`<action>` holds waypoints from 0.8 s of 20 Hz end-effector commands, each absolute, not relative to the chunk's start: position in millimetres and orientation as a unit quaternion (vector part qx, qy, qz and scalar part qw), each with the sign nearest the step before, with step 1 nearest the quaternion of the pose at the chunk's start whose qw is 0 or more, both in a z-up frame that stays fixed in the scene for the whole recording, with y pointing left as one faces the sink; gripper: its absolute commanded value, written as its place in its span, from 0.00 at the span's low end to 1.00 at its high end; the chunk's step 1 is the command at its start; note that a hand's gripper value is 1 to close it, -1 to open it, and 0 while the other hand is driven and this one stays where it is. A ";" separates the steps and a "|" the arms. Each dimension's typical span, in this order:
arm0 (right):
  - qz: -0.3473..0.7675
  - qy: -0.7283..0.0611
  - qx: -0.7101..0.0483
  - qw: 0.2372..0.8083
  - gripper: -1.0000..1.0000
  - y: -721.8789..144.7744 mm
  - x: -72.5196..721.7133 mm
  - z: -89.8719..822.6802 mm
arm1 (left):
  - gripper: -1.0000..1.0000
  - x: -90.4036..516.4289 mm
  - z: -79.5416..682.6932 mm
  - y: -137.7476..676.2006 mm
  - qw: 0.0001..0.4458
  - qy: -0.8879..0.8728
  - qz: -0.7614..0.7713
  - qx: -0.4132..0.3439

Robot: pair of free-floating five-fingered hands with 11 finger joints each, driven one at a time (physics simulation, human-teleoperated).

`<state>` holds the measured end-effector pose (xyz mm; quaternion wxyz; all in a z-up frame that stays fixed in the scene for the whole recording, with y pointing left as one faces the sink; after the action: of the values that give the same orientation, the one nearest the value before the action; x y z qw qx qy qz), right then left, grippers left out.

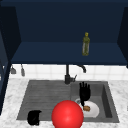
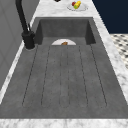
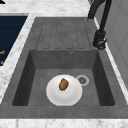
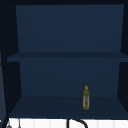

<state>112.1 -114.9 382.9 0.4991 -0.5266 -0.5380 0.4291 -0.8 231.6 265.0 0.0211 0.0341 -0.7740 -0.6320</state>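
Observation:
In the front view my right hand (image 1: pixel 84 93) hangs over the sink basin with its fingers straight and pointing up, open and holding nothing. Just below it lies a white plate (image 1: pixel 94 110) with a small brown piece of food (image 1: pixel 86 108) on it. The plate (image 3: pixel 64 93) and the food (image 3: pixel 63 84) rest on the basin floor beside the drain (image 3: pixel 82 80). My left hand (image 1: pixel 34 117) floats low at the front left corner of the drainboard, away from the plate. A large red ball (image 1: pixel 67 114) sits at the sink's front edge, between the two hands.
A black faucet (image 1: pixel 67 75) stands behind the sink, at the wall. A yellow-green bottle (image 4: pixel 86 98) stands on the lower shelf of the dark blue cabinet above. A bowl of fruit (image 2: pixel 77 5) sits on the marble counter beyond the basin. The ribbed drainboard (image 2: pixel 65 75) lies left of the basin.

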 end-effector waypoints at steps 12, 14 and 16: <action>0.400 -0.561 -0.543 0.481 0.00 -125.3 37.2 501.2 | 0.50 -0.8 265.0 231.6 0.021 -0.774 -0.632 0.034; 0.397 -0.562 -0.545 0.479 0.00 -129.7 26.3 517.6 | 0.50 -0.8 265.0 231.6 0.021 -0.774 -0.632 0.034; 0.399 -0.561 -0.542 0.482 0.00 -132.9 15.9 534.0 | 0.50 -0.8 265.0 231.6 0.021 -0.774 -0.632 0.034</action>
<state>30.0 -126.3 511.3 0.4838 -0.5411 -0.5541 0.4076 -0.8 231.6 265.0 0.0211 0.0341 -0.7740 -0.6320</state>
